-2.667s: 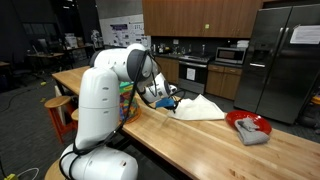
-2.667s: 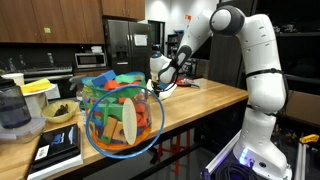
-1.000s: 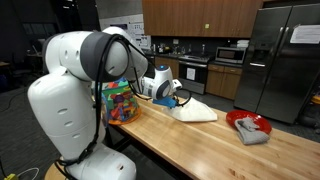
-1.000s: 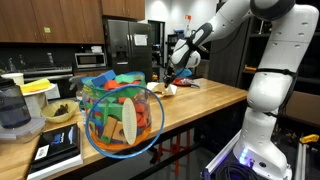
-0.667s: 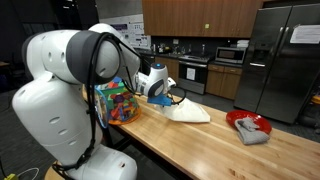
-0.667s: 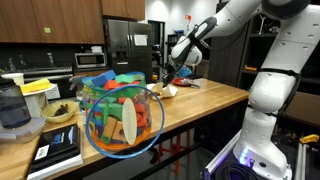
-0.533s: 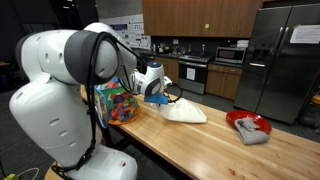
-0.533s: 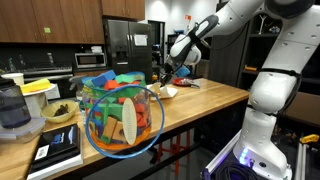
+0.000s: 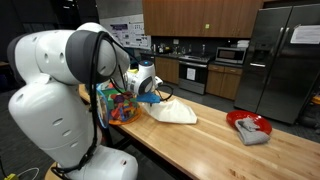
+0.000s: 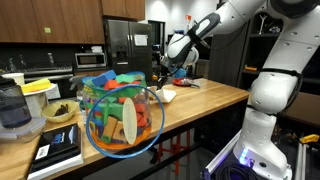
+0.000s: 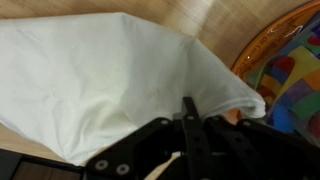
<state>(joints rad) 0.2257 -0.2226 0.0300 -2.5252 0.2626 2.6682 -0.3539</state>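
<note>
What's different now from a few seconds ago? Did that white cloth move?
The gripper, shut on an edge of the white cloth, has dragged it along the wooden table toward the bowl of colourful toys. Nothing was let go. The bowl and the red plate stayed where they were.

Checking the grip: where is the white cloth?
In an exterior view the white cloth lies on the wooden table, corner pinched in the claw, beside the toy bowl.
</note>
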